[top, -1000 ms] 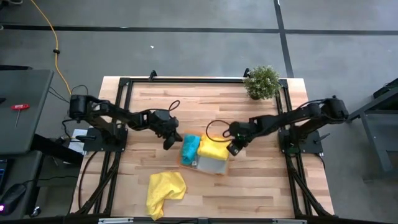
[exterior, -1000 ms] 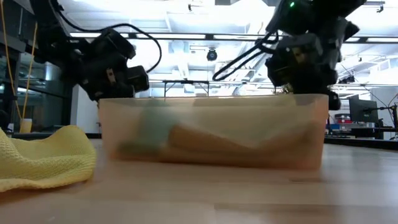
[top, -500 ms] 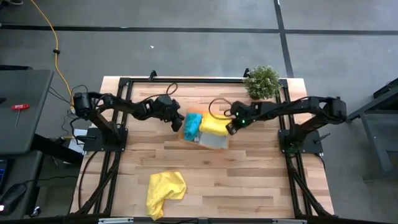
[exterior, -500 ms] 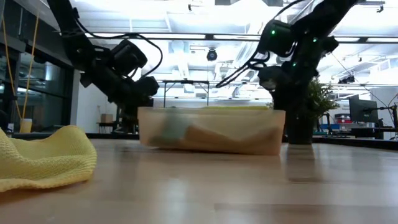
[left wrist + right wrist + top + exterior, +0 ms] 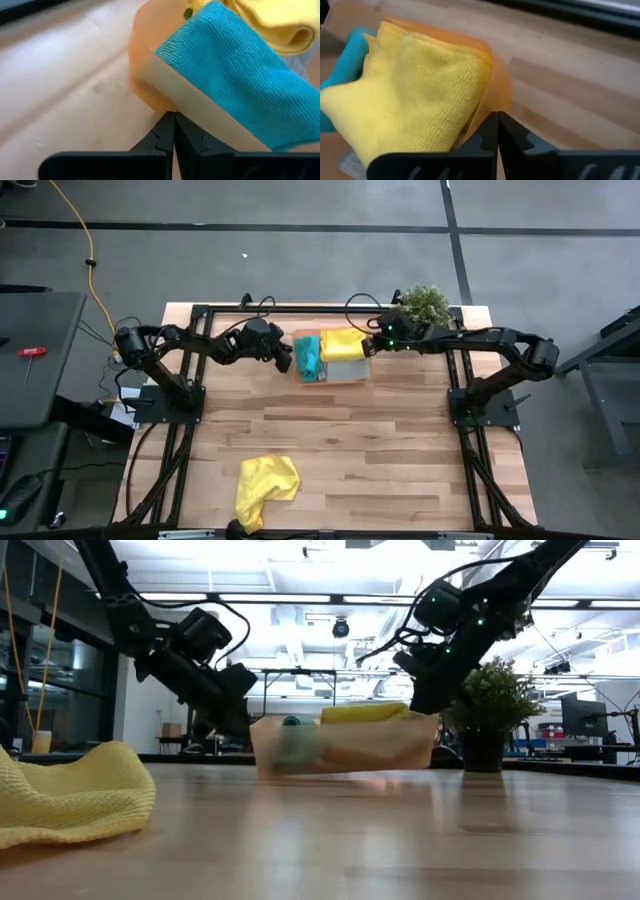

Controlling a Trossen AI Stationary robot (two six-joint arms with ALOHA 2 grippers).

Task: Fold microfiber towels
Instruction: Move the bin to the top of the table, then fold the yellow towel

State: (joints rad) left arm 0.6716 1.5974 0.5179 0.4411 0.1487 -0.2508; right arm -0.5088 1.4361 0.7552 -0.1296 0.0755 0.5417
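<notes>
From above, you see the orange tray (image 5: 332, 360) of folded towels, teal towel (image 5: 308, 356) and yellow towel (image 5: 343, 345), at the tabletop's far edge between the left claw (image 5: 288, 358) and right claw (image 5: 374, 348). Both wrist views show each claw pressed together against the tray's wall. In the low view, one crumpled yellow cloth (image 5: 65, 802) lies unfolded near the front, so you likely have it left.

We are seeing even, bright light from overhead, with ceiling light strips (image 5: 300, 600) glaring white in the low view and washing out the room behind. The arms are standing almost as silhouettes against that glow. The wooden table (image 5: 400, 450) is showing only soft, faint shadows. Just beyond the left gripper (image 5: 173, 131), the orange tray (image 5: 345, 745) is looking smeared and hazy in the low view. Nearest that camera, the yellow towel (image 5: 65, 795) is looking slightly soft.
</notes>
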